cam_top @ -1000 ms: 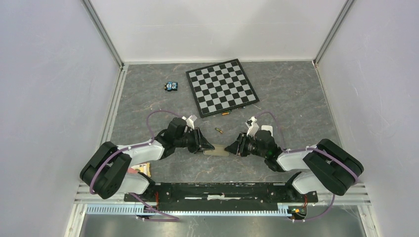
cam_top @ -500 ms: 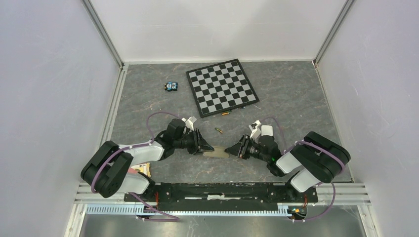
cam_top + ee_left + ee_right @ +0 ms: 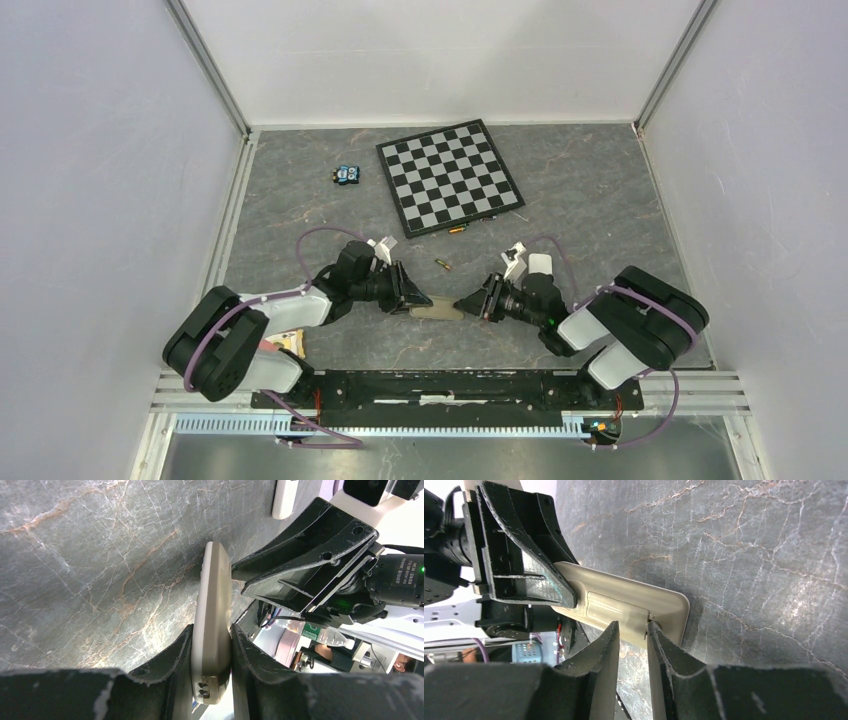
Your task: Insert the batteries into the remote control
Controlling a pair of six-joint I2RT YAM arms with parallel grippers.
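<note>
left gripper [image 3: 415, 293] clamped on the remote control [image 3: 437, 309], right gripper [image 3: 468, 301] pinched nearly together on its tan back, batteries [image 3: 441, 264] loose just beyond

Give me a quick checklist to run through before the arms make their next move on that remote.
1. Hold by left gripper on remote control: ok, clamped, back facing up.
2. Tan back turned toward right gripper: ok.
3. Removal of battery cover: not ok, it appears still seated.
4. Hold by right gripper on battery cover: cannot tell.
5. Loading of batteries: not ok, both lie loose on the table, one beside the chessboard.
</note>
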